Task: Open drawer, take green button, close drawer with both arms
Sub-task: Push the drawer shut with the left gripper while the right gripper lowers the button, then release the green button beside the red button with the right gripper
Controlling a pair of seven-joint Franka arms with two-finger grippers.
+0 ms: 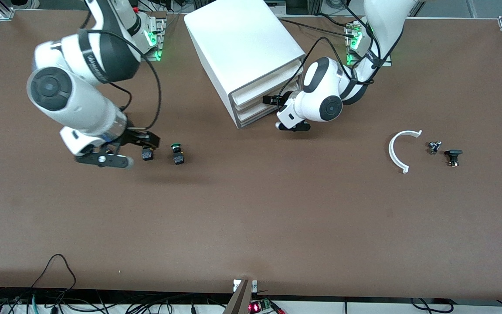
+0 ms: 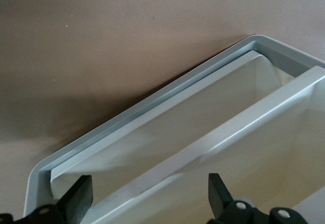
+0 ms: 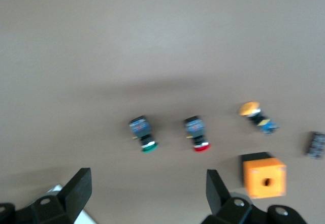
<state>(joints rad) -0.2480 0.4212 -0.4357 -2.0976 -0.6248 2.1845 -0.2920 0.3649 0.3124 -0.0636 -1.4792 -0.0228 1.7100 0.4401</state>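
Brown worktop (image 1: 251, 226) with a white two-drawer cabinet (image 1: 242, 48) standing near the arms' bases. The left gripper (image 1: 273, 101) sits at the cabinet's drawer fronts, its fingers (image 2: 78, 198) spread apart and clamped on nothing; the left wrist view shows the white drawer fronts and the cabinet's rounded frame directly ahead. The lowest drawer (image 1: 255, 118) lies about flush with the cabinet front. The right gripper (image 1: 140, 146) hangs high over the worktop toward the right arm's end, fingers (image 3: 76, 191) apart and empty. The green-capped button (image 1: 177, 153) lies on its side on the worktop below the right gripper, free of it; in the right wrist view it (image 3: 143, 134) lies next to a red-capped button (image 3: 197, 134), a yellow-capped button (image 3: 256, 115) and an orange box (image 3: 264, 176). Toward the left arm's end lie a white curved piece (image 1: 397, 150) and two small dark parts (image 1: 445, 152).
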